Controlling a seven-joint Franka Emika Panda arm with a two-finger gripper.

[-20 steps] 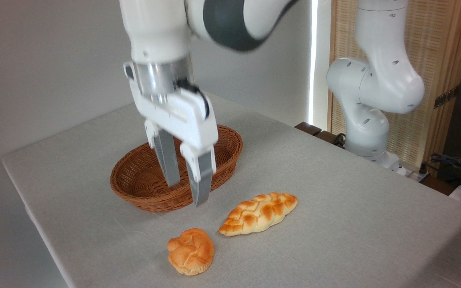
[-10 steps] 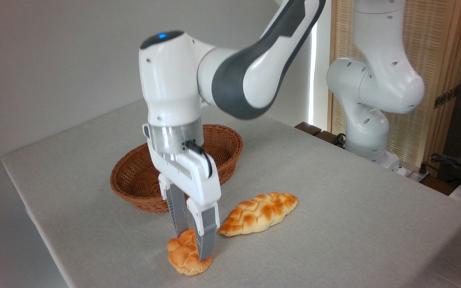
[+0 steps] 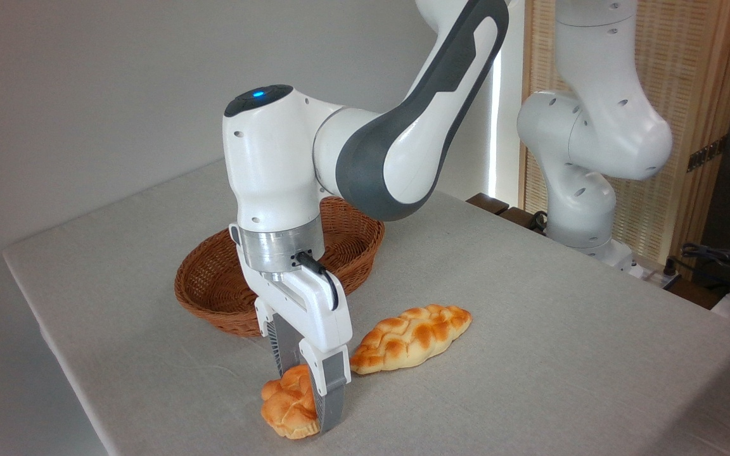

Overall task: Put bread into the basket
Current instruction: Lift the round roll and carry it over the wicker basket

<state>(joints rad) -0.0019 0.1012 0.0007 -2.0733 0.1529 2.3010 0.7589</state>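
A white and grey robot arm (image 3: 365, 145) reaches down from the upper right to the near edge of a desk (image 3: 530, 329) covered in pale grey cloth. Its white two-finger gripper (image 3: 308, 396) points almost straight down, and the jaws straddle a small round knotted bun (image 3: 286, 408) with a golden-orange top and a paler base. One grey finger stands behind the bun, at its far side, and the other finger (image 3: 332, 396) comes down over its near right side, hiding that part of it. Whether the jaws are grasping the bun, and how firmly the fingers press on it, if at all, cannot be told. The bun sits on the cloth near the front edge of the desk, and its left half shows clear of the fingers.

Just to the right of the gripper lies a longer braided loaf (image 3: 410, 337), pointed-oval and golden-brown, resting flat on the cloth with its long axis running up and to the right. Its near left tip is just beside the gripper's right finger; whether they touch cannot be told.

Behind the gripper, further back on the desk, stands an oval brown woven wicker basket (image 3: 213, 291) with low sides. The arm's wrist covers part of its middle and right rim. The bun is outside the basket, well in front of its near rim.

At the right, a second white robot arm (image 3: 587, 158) stands beside the desk, in front of a pale slatted wooden screen (image 3: 694, 76).
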